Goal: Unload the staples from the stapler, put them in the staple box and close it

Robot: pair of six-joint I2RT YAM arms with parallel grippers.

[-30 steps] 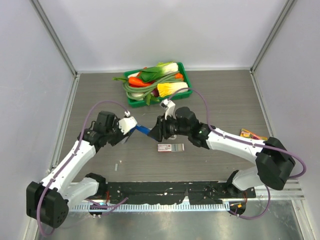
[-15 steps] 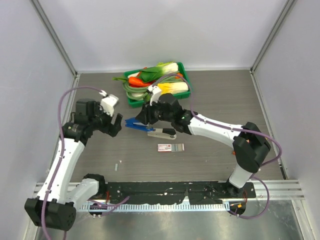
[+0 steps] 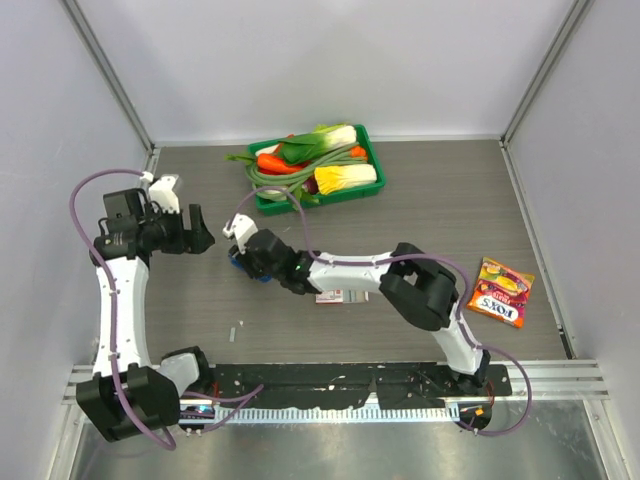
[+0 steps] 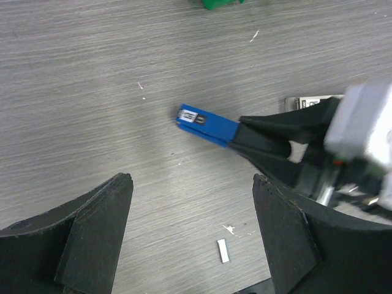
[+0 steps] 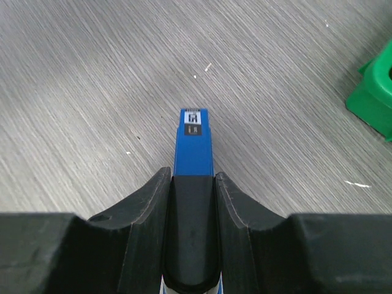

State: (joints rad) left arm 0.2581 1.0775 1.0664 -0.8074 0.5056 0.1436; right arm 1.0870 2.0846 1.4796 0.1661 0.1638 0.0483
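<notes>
The right arm reaches across the desk (image 3: 450, 220) to its left half, and the right pincer (image 5: 193, 177) is clamped on the blue stapler (image 5: 194, 138). Its 2 fingers press the sides of the stapler's body, and the labelled blue tip sticks out past them, low over the grey wood-grain surface.

The left pincer (image 3: 200, 232) stands wide and holds nothing. It sits to the left of the stapler and apart from it, with its jaws turned toward the tip.

A tiny silvery strip that looks like the staples (image 3: 232, 332) lies loose on the desk, nearer the front edge than the stapler and touching nothing.

A flat red-and-white box (image 3: 345, 296) lies just beside the right arm's forearm, partly hidden by it. A green tray (image 3: 376, 155) of vegetables sits at the far edge. A bright snack packet (image 3: 500, 292) lies well apart on the right side.
</notes>
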